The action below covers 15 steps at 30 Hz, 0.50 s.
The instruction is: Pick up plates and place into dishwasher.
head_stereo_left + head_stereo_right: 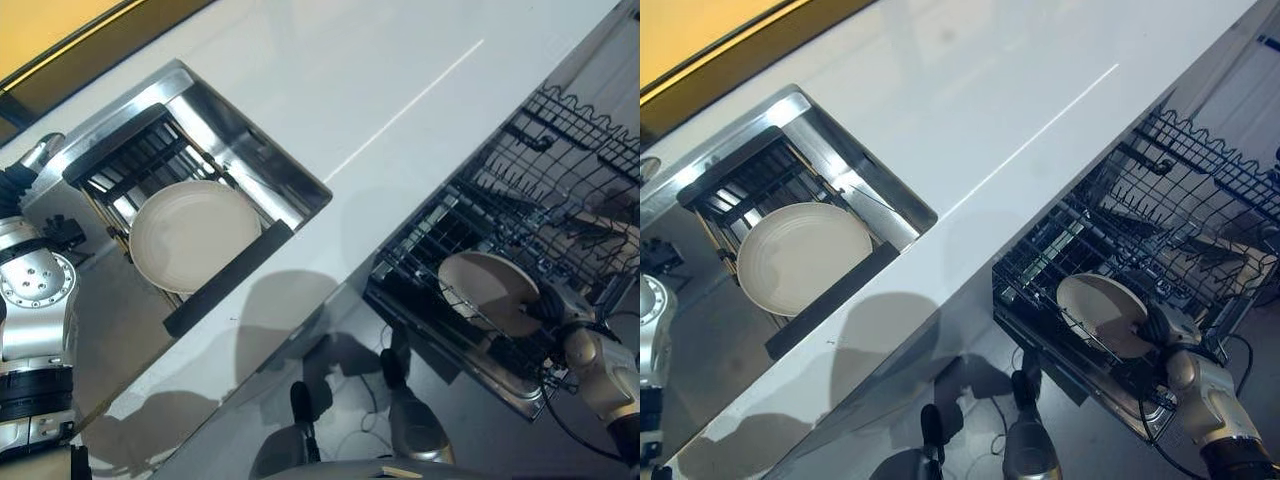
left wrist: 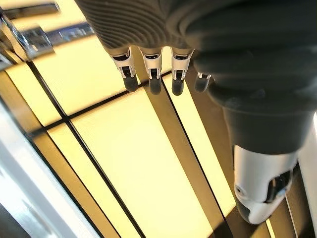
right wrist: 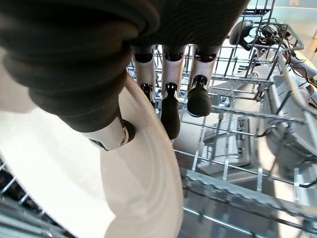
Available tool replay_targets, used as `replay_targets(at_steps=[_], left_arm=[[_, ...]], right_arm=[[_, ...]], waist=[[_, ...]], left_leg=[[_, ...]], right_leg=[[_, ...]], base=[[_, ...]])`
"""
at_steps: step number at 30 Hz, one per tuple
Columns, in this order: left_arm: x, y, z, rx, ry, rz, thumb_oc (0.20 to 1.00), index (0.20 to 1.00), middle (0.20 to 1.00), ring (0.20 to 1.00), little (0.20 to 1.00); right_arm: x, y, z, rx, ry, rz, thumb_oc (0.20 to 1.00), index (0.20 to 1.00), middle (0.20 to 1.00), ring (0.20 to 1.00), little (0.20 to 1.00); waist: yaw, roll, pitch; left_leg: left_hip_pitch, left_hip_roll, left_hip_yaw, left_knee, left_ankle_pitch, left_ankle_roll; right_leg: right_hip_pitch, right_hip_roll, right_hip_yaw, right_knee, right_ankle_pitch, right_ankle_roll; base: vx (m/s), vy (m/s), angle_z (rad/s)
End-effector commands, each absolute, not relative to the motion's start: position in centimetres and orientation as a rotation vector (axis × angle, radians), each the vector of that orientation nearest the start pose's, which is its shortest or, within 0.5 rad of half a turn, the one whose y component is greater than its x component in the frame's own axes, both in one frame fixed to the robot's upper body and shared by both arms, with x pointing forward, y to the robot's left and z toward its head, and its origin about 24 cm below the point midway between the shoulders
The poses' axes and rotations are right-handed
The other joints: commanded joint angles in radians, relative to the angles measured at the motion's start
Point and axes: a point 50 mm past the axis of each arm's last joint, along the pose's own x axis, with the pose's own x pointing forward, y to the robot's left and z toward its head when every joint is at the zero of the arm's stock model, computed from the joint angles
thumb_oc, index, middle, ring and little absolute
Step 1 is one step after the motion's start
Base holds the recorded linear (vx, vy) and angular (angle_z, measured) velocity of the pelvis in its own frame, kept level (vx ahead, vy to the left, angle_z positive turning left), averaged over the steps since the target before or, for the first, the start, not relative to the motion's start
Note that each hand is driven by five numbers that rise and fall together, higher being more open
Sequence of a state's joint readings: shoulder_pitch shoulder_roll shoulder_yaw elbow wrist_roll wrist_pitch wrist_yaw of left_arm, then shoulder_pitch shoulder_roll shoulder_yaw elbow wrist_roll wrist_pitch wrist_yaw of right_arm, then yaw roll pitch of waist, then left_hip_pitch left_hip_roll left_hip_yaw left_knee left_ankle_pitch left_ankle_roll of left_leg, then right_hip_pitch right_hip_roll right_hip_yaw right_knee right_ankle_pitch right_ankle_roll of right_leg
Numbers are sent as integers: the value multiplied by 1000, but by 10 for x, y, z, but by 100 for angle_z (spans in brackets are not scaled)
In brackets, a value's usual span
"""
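A cream plate (image 1: 485,285) stands on edge in the dishwasher's lower wire rack (image 1: 540,190) at the right. My right hand (image 1: 1167,325) is shut on that plate (image 3: 74,173): the thumb (image 3: 111,135) presses its face and the fingers (image 3: 169,111) reach behind its rim. A second cream plate (image 1: 190,235) lies on a black rack inside the steel sink (image 1: 260,150) at the left. My left hand (image 2: 151,74) hangs beside the sink's left end, away from both plates, with straight fingers and nothing in it.
A white counter (image 1: 400,100) runs diagonally between the sink and the pulled-out dishwasher rack. The rack's upright tines and outer wire wall (image 3: 233,124) stand close around the held plate. Yellow upright panels (image 2: 129,163) stand beyond my left hand.
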<state>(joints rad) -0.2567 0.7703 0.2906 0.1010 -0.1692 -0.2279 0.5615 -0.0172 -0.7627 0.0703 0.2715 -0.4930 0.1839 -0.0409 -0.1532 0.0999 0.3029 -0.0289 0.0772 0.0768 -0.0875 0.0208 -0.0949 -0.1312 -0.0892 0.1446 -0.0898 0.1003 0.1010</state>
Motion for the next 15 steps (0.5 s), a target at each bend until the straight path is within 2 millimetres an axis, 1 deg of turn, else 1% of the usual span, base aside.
replay_targets(at_steps=[1, 6, 10, 15], left_arm=[[255, 340, 246, 445, -767, 810, 1000, 1000, 1000, 1000, 1000], [261, 336, 252, 432, -781, 799, 1000, 1000, 1000, 1000, 1000], [264, 334, 255, 428, -788, 797, 1000, 1000, 1000, 1000, 1000], [266, 334, 256, 433, -781, 790, 1000, 1000, 1000, 1000, 1000]], right_arm=[[237, -323, 25, -1262, 476, -110, 200, 200, 200, 200, 200], [235, -312, 8, -1212, 501, -113, 200, 200, 200, 200, 200], [234, -307, 3, -1203, 505, -119, 200, 200, 200, 200, 200], [231, -306, -2, -1197, 518, -130, 200, 200, 200, 200, 200]], waist=[[9, -6, -9], [8, 3, 1], [8, 1, 0], [10, -10, -13]], left_leg=[[-99, -23, -69, 37, 57, 22], [-106, -35, -71, 42, 54, 26], [-105, -39, -72, 46, 50, 28], [-94, -42, -71, 47, 46, 31]], right_leg=[[-51, 14, -29, 79, -30, -21], [-60, 11, -27, 88, -30, -23], [-58, 9, -29, 90, -32, -24], [-43, 9, -29, 87, -31, -23]], base=[[-56, 21, -1], [-28, 16, 0], [-10, 12, 6], [1, 7, 6]])
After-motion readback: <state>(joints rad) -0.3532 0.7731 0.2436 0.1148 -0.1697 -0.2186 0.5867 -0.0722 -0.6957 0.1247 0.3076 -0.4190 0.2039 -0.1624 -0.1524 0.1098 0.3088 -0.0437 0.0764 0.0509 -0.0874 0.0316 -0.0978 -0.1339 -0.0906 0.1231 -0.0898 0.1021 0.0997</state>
